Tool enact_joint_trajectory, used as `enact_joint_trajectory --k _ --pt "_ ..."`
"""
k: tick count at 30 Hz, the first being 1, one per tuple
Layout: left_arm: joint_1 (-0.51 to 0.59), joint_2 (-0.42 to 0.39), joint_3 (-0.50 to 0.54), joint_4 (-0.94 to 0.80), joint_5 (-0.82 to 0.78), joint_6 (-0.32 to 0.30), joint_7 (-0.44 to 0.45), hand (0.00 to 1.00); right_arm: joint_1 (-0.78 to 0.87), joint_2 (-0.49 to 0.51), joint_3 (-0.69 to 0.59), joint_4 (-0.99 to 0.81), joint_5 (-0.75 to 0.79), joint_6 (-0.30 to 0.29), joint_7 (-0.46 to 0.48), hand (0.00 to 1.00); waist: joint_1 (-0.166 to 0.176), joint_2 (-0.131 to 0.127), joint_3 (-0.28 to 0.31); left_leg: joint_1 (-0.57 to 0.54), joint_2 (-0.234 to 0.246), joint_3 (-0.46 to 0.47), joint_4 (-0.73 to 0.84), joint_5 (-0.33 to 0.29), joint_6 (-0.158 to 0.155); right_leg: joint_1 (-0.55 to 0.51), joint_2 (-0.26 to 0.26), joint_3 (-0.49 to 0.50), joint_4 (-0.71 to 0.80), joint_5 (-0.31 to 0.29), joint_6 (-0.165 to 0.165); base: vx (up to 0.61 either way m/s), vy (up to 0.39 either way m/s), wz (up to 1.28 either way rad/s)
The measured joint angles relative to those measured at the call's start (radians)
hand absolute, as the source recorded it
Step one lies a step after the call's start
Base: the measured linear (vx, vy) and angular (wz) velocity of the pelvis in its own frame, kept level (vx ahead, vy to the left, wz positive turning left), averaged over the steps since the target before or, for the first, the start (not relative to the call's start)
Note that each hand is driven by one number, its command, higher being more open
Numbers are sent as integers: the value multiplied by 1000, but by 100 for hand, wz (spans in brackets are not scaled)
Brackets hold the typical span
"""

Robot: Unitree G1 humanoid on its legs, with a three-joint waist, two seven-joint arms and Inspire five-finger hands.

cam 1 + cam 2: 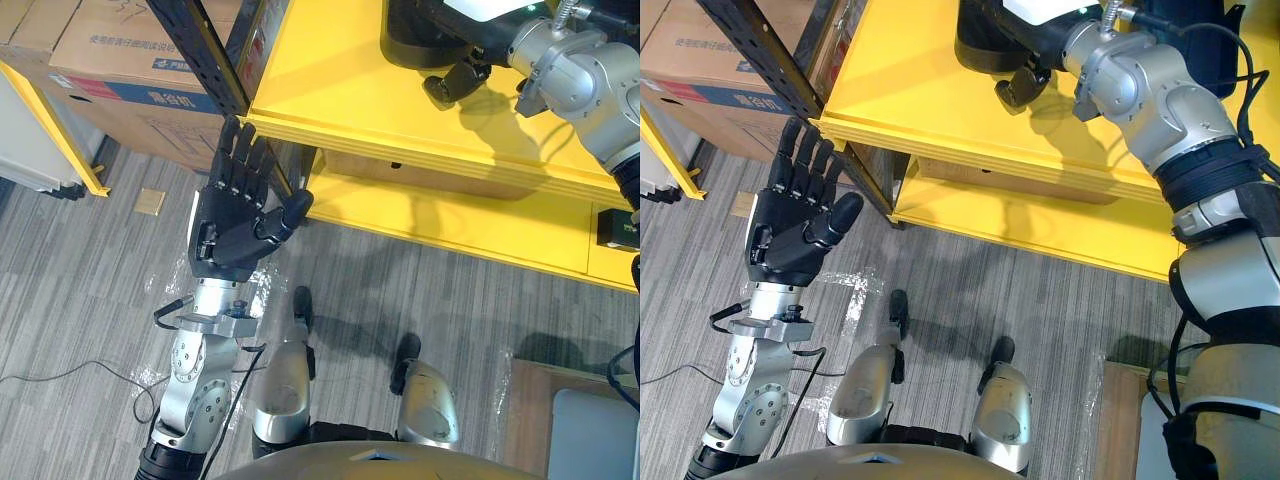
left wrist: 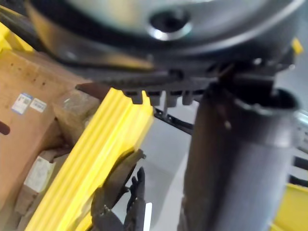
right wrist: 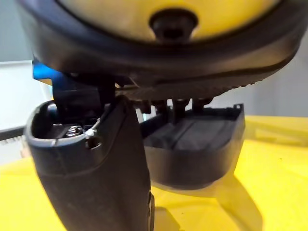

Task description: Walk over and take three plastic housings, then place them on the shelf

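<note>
Plastic housing (image 1: 430, 40): black and tray-like, sitting on the top board of the yellow shelf (image 1: 330, 90), toward the back. In the right wrist view it rests flat on the yellow surface with its open side up.

Right hand (image 1: 1025, 85): reaches in over the top board and meets the housing's near edge. The thumb stands in front of the housing in the wrist view. The fingers are mostly hidden against the housing, but they are spread open and do not grip it.

Left hand (image 1: 235, 215): raised over the grey floor (image 1: 100, 260), well clear of the housing and just in front of the shelf's corner. Palm faces the camera, fingers (image 1: 240, 160) straight and spread, thumb out to the side, holding nothing.

Surroundings:
- A black perforated upright (image 1: 200, 50) runs beside the shelf's left corner.
- A cardboard box (image 1: 130, 60) stands behind the upright.
- The lower yellow board (image 1: 450, 220) lies beneath the top one.
- A small tan square (image 1: 150, 202) lies on the floor, possibly tape or card.
</note>
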Motion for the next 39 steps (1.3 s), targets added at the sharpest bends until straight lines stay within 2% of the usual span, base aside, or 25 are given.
enact_joint_trajectory --k 7,12,17,21,23,24,25,27,28,30,33,39 --pt "-20 -2 -33 36 1 0 -11 100 1 0 -2 -11 0 0 35 100 3 36 -29 18 -2 2 -2 -4 -5 20 -3 -1 -1 0 0 0 0 0" --pt "-19 -2 -52 46 8 3 -27 100 39 0 -44 -33 3 7 37 100 5 36 -79 26 -3 4 -3 -7 -7 29 -4 -2 -5 1 1 0 0 0" --pt "-18 -3 -67 57 11 27 -37 100 61 3 -123 -42 21 63 73 100 5 36 -101 51 -5 4 -5 -10 -9 54 -6 -3 -4 0 2 0 0 0" --pt "-16 -3 -67 57 41 49 -40 100 108 3 -154 -48 42 122 142 100 3 33 -121 58 -5 11 -6 -44 -15 63 -10 -11 -6 -2 2 -36 -14 4" --pt "-16 -2 -68 57 41 50 -40 100 124 3 -155 -48 50 147 177 100 2 32 -121 56 -5 17 -6 -67 -36 63 -13 -17 -12 -2 1 -35 -4 6" --pt "-16 -2 -68 57 42 51 -40 100 141 4 -154 -46 53 172 208 100 3 25 -122 53 -12 31 0 -95 -56 62 -34 -26 -33 1 -1 -47 45 3" --pt "-13 -2 -68 57 43 52 -40 100 159 7 -154 -46 55 196 232 100 3 15 -120 45 -29 34 65 -87 -32 67 -52 -28 -41 0 3 -12 56 -3" --pt "-13 -2 -64 57 44 51 -39 100 172 20 -153 -43 55 223 261 100 -7 15 -128 48 -37 38 48 -80 11 62 -53 -19 -42 15 17 81 41 -2" --pt "-15 -5 -67 57 44 51 -39 100 169 20 -153 -34 57 229 266 100 -8 12 -128 49 -41 40 21 -63 16 57 -54 -19 -53 31 28 89 32 6" --pt "-14 -9 -68 57 44 51 -37 100 163 24 -153 -9 58 236 267 100 -7 11 -127 48 -47 41 0 -43 27 50 -55 -19 -64 42 32 51 26 3" --pt "-11 -11 -64 57 44 51 -30 100 141 47 -153 23 82 245 267 100 -1 9 -126 49 -49 44 0 -41 31 52 -57 -18 -67 44 35 39 -18 0" --pt "-10 -36 -69 56 49 51 -25 100 85 55 -149 35 97 236 267 100 -11 3 -122 48 -51 44 -2 -42 29 52 -55 -19 -67 43 34 9 -17 0"
